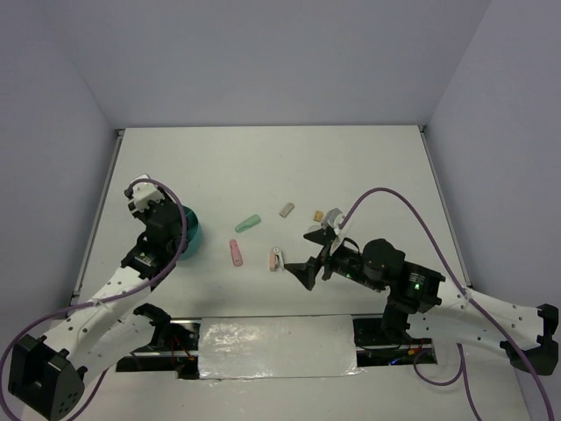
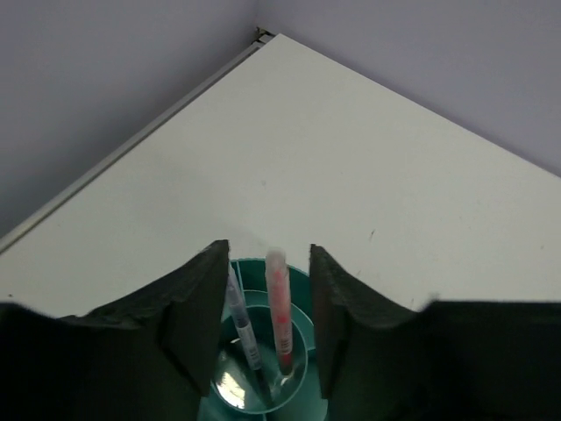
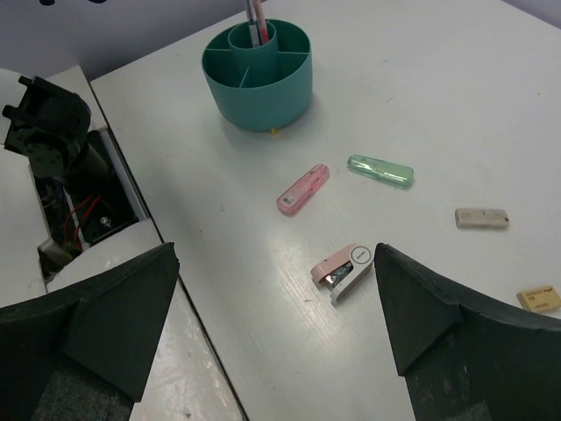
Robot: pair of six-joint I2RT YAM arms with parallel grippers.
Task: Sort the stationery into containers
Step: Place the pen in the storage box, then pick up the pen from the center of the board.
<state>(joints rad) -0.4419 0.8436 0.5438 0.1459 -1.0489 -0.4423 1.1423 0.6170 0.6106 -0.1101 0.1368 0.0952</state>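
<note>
White table (image 1: 368, 167), right end effector (image 3: 273, 254) spread wide with stapler (image 3: 344, 272) below, off-centre between its fingers: centre over it, square to its long sides, then drop; left end effector (image 2: 267, 254) spread, empty, above organizer (image 3: 263, 96) holding two pens (image 2: 279, 307).

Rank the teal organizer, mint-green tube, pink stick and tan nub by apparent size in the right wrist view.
1. teal organizer, by far the largest.
2 and 3. mint-green tube and pink stick: too alike to rank.
4. tan nub, the smallest.
</note>
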